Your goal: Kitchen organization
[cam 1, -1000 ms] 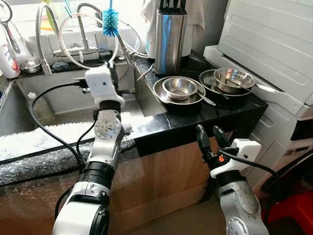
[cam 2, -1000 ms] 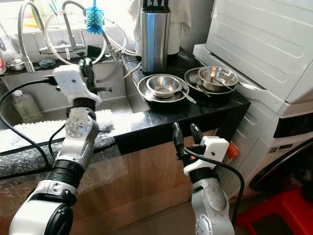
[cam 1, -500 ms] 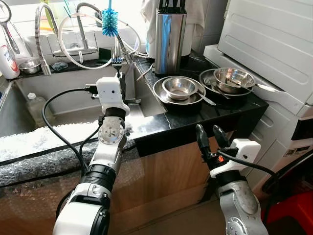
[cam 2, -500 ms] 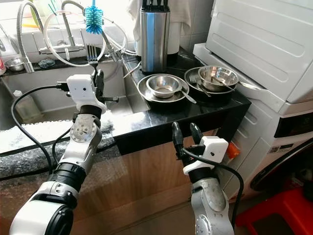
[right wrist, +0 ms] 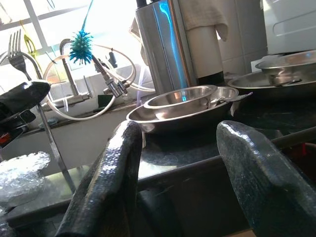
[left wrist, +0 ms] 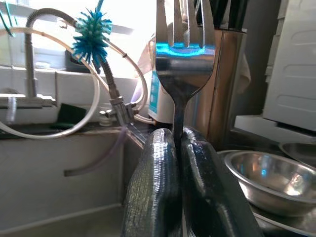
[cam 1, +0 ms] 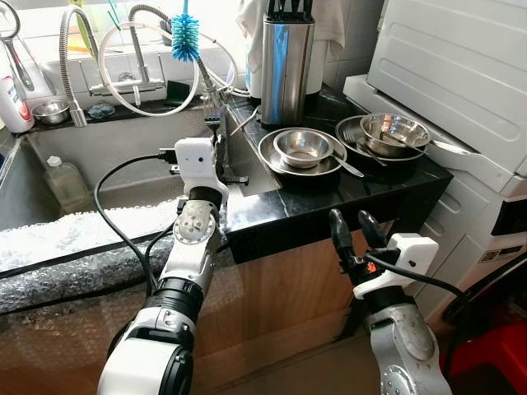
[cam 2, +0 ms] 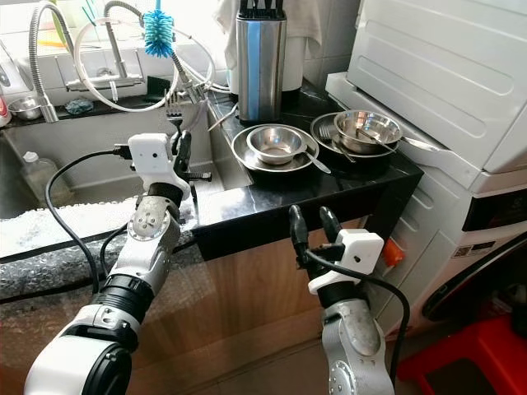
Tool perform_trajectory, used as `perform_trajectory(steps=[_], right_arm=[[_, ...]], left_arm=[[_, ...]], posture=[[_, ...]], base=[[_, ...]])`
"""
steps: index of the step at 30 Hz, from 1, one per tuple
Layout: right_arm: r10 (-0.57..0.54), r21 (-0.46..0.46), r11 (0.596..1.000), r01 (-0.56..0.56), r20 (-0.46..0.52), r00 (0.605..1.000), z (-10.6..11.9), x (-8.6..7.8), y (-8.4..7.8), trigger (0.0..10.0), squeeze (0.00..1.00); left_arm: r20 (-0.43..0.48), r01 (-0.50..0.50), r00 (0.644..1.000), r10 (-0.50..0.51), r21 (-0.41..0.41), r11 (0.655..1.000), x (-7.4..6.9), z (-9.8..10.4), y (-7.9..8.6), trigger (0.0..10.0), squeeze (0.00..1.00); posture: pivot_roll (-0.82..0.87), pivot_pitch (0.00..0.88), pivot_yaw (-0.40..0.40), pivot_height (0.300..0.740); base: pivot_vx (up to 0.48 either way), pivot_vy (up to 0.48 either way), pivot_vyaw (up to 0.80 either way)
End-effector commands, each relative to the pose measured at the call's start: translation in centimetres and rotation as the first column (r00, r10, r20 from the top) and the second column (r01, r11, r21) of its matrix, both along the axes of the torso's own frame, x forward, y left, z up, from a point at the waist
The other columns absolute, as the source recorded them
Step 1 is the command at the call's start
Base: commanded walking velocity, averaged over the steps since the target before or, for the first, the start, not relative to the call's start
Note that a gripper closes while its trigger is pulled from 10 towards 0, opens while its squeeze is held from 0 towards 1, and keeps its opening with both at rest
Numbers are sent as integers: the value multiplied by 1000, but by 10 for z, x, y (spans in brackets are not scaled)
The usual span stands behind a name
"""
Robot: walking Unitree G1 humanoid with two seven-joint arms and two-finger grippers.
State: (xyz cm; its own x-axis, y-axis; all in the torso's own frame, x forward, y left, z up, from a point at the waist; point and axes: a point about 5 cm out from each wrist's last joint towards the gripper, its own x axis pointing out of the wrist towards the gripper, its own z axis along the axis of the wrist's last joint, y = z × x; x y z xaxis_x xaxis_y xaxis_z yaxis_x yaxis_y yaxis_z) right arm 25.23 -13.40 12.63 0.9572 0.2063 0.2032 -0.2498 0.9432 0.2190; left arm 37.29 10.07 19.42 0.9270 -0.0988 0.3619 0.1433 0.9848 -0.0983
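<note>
My left gripper [cam 1: 217, 141] is shut on the handle of a steel fork [left wrist: 183, 49], which stands upright with its tines up. It hovers over the sink's right edge, beside the corner of the black counter [cam 1: 329, 202]. To its right on the counter, small steel bowls [cam 1: 302, 150] are stacked, and a dark pan [cam 1: 391, 136] holds another bowl and cutlery. My right gripper [cam 1: 350, 226] is open and empty, below and in front of the counter edge; its fingers [right wrist: 113, 173] point at the bowls.
A steel knife block [cam 1: 286, 66] stands behind the bowls. The sink [cam 1: 107, 156] holds a bottle [cam 1: 66, 181], with taps, hoses and a blue brush [cam 1: 185, 37] behind. Bubble wrap [cam 1: 74, 234] covers the near counter edge. A white appliance [cam 1: 461, 74] and a red stool [cam 1: 494, 354] are at the right.
My left gripper has carried the fork to the right, from over the sink to the counter corner. The right gripper has stayed where it was.
</note>
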Motion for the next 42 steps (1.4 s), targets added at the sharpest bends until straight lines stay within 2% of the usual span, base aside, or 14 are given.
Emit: perform_trajectory(steps=[1, 11, 13, 19, 24, 25, 26, 29, 30, 32, 42], right_arm=[[-1, -3, 1000, 1, 5, 1000, 0, 1, 1, 10000, 0], [4, -17, 1000, -3, 10, 1000, 0, 1, 2, 10000, 0], [3, -15, 1000, -3, 9, 1000, 0, 1, 2, 10000, 0], [6, -15, 1000, -6, 8, 1000, 0, 1, 3, 10000, 0], [9, -16, 1000, -9, 8, 1000, -1, 2, 3, 10000, 0], [9, -16, 1000, -9, 8, 1000, 0, 2, 3, 10000, 0], [9, -16, 1000, -9, 8, 1000, 0, 2, 3, 10000, 0], [9, -16, 1000, -9, 8, 1000, -1, 2, 3, 10000, 0], [7, -16, 1000, -7, 10, 1000, 0, 2, 3, 10000, 0], [7, -16, 1000, -6, 11, 1000, 0, 2, 3, 10000, 0], [3, -17, 1000, -2, 16, 1000, 1, 3, 4, 10000, 0]], left_arm=[[-51, 47, 998, -46, 25, 999, 2, -7, -8, 10000, 0], [-111, 110, 989, -101, 75, 991, 1, -16, -13, 10000, 0], [-167, 137, 979, -113, 141, 980, 1, -25, -12, 10000, 0], [-192, 139, 976, -107, 162, 977, -2, -31, -3, 10000, 0], [-186, 124, 978, -98, 134, 983, -4, -31, 3, 10000, 0], [-158, 95, 984, -79, 90, 991, -4, -26, 6, 10000, 0], [-153, 89, 985, -76, 81, 993, -4, -25, 7, 10000, 0], [-151, 87, 986, -74, 76, 993, -5, -24, 7, 10000, 0], [-59, 25, 998, -25, 1, 1000, -3, -5, 12, 10000, 0], [-28, -1, 1000, 0, -35, 999, -2, 2, 14, 10000, 0], [7, -9, 1000, 9, -61, 998, 0, 9, 7, 10000, 0]], posture=[[-135, 0, 13, 740], [-135, 0, 14, 740], [-135, 0, 14, 740], [-131, 0, 13, 740], [-129, 0, 12, 740], [-130, 0, 12, 740], [-130, 0, 12, 740], [-130, 0, 12, 740], [-130, 0, 11, 740], [-131, 0, 11, 740], [-137, 0, 16, 740]], base=[[0, 0, 0], [0, 0, 0], [0, 0, 0], [0, 0, 0], [0, 0, 0], [0, 0, 0], [0, 0, 0], [0, 0, 0], [0, 0, 0], [0, 0, 0], [0, 0, 0]])
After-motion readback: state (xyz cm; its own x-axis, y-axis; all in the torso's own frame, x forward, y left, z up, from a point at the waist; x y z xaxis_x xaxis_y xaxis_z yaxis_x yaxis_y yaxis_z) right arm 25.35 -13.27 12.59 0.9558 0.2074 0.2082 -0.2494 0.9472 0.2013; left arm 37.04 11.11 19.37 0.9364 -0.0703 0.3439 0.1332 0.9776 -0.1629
